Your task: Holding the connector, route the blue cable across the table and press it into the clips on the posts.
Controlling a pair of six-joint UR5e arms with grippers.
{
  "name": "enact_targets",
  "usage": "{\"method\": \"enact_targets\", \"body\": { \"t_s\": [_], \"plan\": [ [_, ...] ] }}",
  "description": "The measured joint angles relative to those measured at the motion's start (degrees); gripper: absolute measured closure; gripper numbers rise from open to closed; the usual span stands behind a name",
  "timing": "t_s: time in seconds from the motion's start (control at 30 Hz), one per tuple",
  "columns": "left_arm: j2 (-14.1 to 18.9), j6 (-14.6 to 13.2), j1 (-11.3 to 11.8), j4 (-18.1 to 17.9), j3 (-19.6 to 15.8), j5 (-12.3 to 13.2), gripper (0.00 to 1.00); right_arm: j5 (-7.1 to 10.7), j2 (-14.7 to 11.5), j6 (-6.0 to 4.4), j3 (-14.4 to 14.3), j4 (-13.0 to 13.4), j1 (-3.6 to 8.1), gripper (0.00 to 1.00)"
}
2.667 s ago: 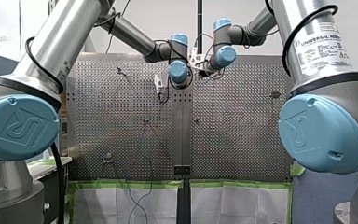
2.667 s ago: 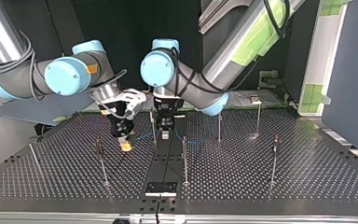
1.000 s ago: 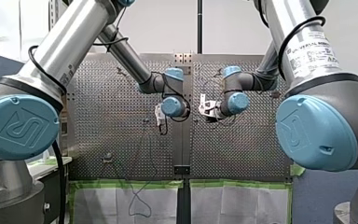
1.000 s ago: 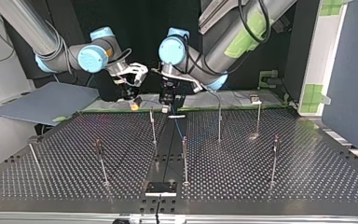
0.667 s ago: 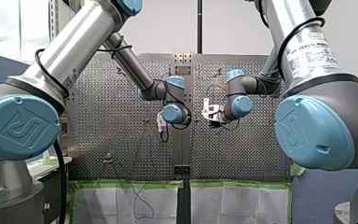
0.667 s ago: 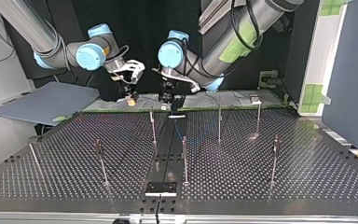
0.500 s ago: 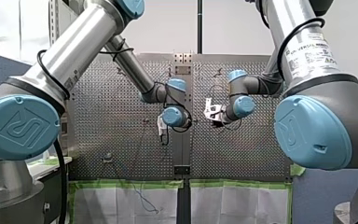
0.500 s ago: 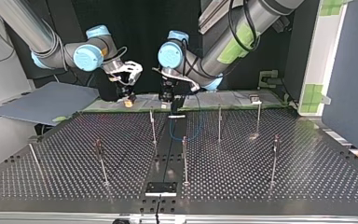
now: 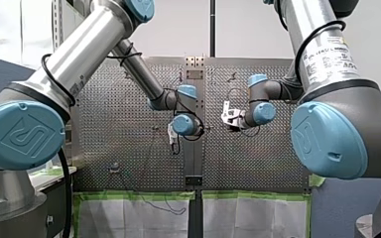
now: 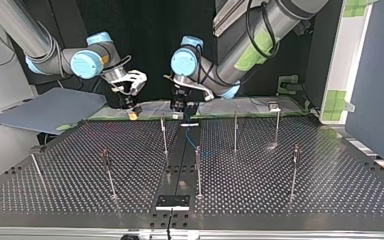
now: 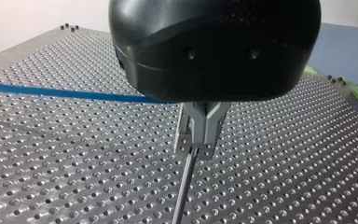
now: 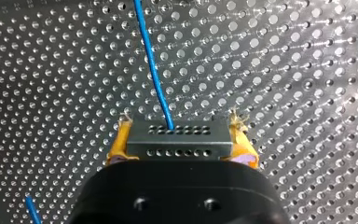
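Right gripper [image 12: 179, 135]: jaws clamped on the connector [image 12: 177, 140], a dark block with two rows of small holes, one of the yellow pads [image 12: 120, 142] against each end. The blue cable [image 12: 151, 60] leaves the connector's far face near the middle and runs ahead of me over the perforated table [image 12: 284, 70]; a second short piece of blue shows low beside my housing. Left gripper [image 11: 198, 150]: metal fingers [image 11: 189, 128] drawn together, tips closed, pointing down at the top of a thin post [image 11: 182, 191]. Tips and post top meet in the left wrist view; touching or just above, I cannot tell. There the cable comes in straight from one side and disappears behind my black housing at the root of the fingers; whether it is pinched between them is hidden. Top view: both grippers at the table's far edge, the right one at the view's left, held above the surface, the left one near the middle, over the far end of the dark centre strip [image 10: 177, 165]. From under the left gripper the cable runs along that strip toward the camera, then bends to the view's right, between two of the posts [image 10: 235, 132]. It crosses the top of the nearer centre post in that view; in the clip or on the plate behind it, I cannot tell. Front view: the two wrists face each other on either side of the table's midline, near but apart.
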State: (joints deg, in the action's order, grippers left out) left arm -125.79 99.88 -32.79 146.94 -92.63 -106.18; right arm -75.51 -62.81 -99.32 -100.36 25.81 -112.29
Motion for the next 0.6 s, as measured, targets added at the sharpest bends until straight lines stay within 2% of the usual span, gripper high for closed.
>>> {"method": "enact_targets", "body": {
  "t_s": [0.17, 0.3, 0.43, 0.6],
  "plan": [
    [-1.85, 0.07, 0.28, -0.03, 0.74, 0.67, 1.0, 0.93, 0.06, -0.57, -0.01, 0.55, 1.26, 1.0],
    [-3.12, 0.61, 0.59, -1.49, 1.14, 0.79, 1.0, 1.5, 0.13, -0.93, 0.0, 1.0, 2.2, 1.0],
    [-3.37, 0.86, 1.05, -2.09, 1.99, 0.94, 1.0, 2.14, 0.19, -1.36, 0.01, 1.55, 2.88, 1.0],
    [-3.42, 0.9, 1.81, -1.63, 3.24, 1.42, 1.0, 3.18, 0.28, -2.43, 0.05, 2.79, 3.6, 1.0]
  ]
}}
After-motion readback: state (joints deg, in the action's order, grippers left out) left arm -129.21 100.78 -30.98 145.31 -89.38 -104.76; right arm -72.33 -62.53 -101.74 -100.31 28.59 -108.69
